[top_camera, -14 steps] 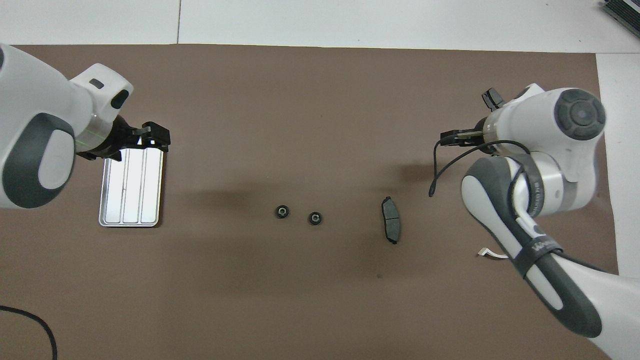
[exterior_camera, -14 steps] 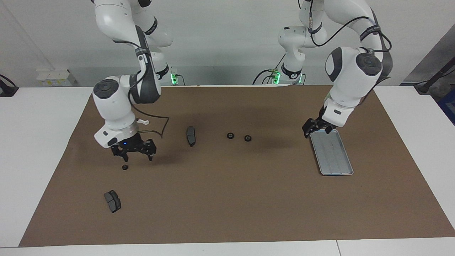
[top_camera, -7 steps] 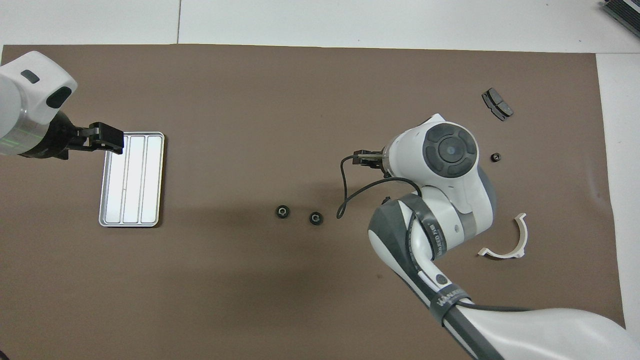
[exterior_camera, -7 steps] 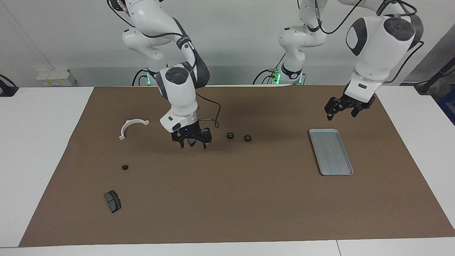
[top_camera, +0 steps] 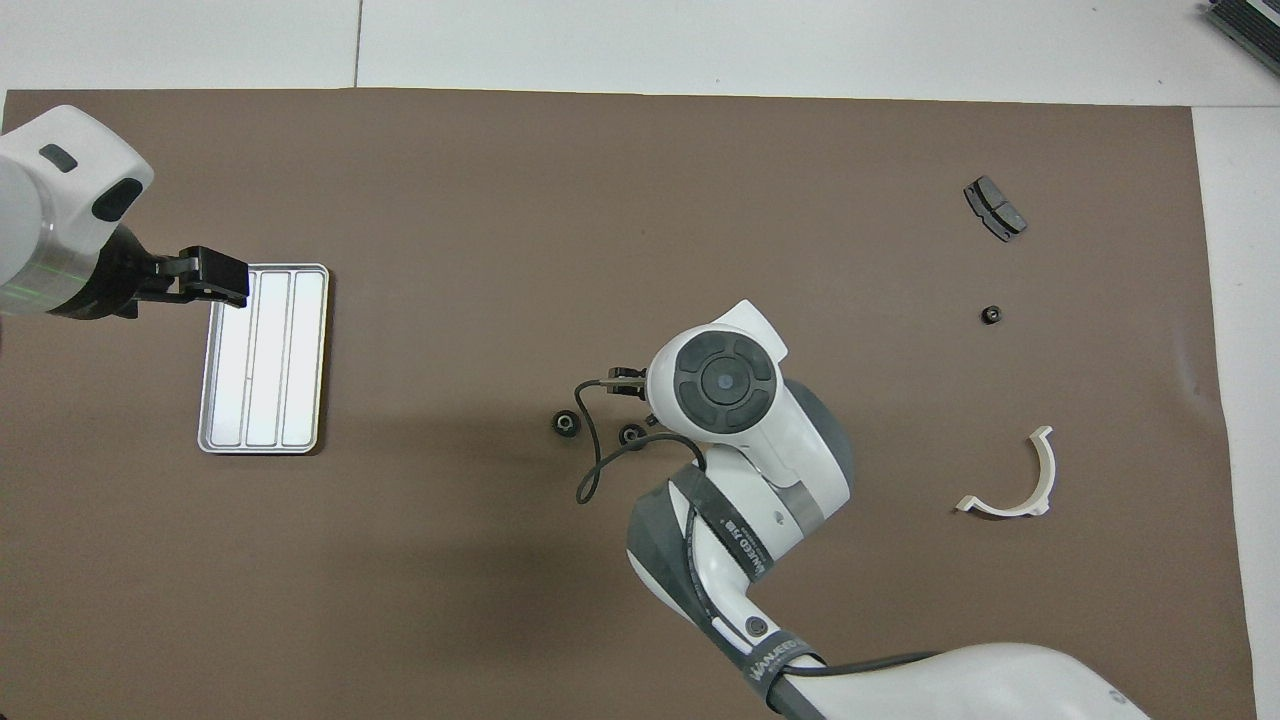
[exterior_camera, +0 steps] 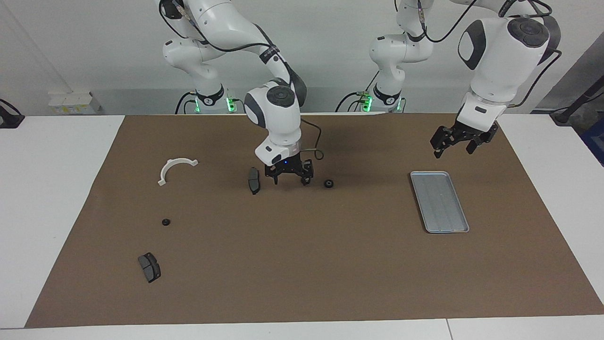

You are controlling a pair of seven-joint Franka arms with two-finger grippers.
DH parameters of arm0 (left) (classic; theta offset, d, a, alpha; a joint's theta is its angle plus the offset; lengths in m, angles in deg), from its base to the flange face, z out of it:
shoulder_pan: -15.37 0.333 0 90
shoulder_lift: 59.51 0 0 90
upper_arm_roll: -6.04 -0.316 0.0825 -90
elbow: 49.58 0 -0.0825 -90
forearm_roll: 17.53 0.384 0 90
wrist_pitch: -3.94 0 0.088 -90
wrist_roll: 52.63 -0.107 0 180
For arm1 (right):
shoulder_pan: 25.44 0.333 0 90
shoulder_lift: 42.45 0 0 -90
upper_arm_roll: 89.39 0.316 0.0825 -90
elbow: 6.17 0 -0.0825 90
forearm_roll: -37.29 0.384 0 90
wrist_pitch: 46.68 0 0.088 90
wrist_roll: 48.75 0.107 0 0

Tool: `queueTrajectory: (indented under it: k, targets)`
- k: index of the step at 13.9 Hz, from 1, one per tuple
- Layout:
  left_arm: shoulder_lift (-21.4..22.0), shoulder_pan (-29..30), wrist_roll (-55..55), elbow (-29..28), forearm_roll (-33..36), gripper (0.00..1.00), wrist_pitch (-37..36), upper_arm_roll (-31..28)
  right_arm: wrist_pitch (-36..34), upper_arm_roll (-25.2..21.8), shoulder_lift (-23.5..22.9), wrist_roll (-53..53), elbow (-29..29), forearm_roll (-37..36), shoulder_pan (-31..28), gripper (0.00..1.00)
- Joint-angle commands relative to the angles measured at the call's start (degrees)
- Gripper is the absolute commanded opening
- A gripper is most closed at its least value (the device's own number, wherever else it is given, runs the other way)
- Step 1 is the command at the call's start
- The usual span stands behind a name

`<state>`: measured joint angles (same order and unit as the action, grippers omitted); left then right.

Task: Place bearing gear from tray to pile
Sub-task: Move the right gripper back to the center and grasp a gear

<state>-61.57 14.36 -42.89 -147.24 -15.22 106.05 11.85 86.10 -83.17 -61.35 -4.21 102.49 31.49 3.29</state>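
Note:
The silver tray (exterior_camera: 440,202) lies empty toward the left arm's end; it also shows in the overhead view (top_camera: 263,360). Two black bearing gears lie mid-mat: one (exterior_camera: 329,183) (top_camera: 565,424) in plain sight, the other (top_camera: 630,434) at my right gripper's fingertip. My right gripper (exterior_camera: 290,179) is open and low over the mat, between a dark brake pad (exterior_camera: 254,180) and those gears. My left gripper (exterior_camera: 455,143) is open and empty, raised beside the tray. The pile is a white half-ring bracket (exterior_camera: 174,167) (top_camera: 1010,480), a second brake pad (exterior_camera: 149,267) (top_camera: 995,208) and a small gear (exterior_camera: 165,222) (top_camera: 990,315).
A brown mat (exterior_camera: 302,264) covers the table, with white table top around it. The pile parts lie spread out toward the right arm's end. The right arm's wrist (top_camera: 725,385) hides the middle brake pad in the overhead view.
My right gripper left the small gear at the pile and swept to the two gears mid-mat. My left gripper rose off the tray and now waits.

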Motion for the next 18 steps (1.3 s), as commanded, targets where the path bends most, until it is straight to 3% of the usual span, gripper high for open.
queueTrajectory:
  k: [1,6,9,12,14,17,18]
  targets:
    - [2.23,0.04,-0.15,-3.5,0.06,1.0,2.12,-0.01,0.81,-0.24,-2.98,3.79,-0.9,-2.81,2.64,1.0]
    - [2.85,-0.04,-0.15,-5.09,-1.61,1.0,3.44,-0.01,4.33,-0.15,-4.74,5.99,-0.11,-3.78,3.44,0.84]
    - [2.94,-0.04,-0.41,-5.26,-1.61,1.0,3.53,-0.01,7.66,-0.15,-4.84,7.75,1.9,-3.87,4.76,0.81]
    - [2.94,-0.04,-0.59,-5.26,-1.61,1.0,3.53,-0.01,7.14,-0.15,-4.48,9.41,2.17,-3.87,6.16,0.7]
    - [2.94,-0.04,-0.59,-5.35,-1.61,1.0,3.44,-0.01,7.23,-0.15,-4.31,9.95,2.96,-3.96,6.69,0.55]
    - [2.94,-0.04,-0.59,-5.35,-1.61,1.0,3.44,-0.01,6.88,-0.24,-4.05,10.12,2.88,-3.96,6.26,0.15]
    - [2.94,-0.04,-0.59,-5.35,-1.61,1.0,3.44,-0.01,6.88,-0.41,-3.52,10.04,2.79,-3.96,5.73,0.07]
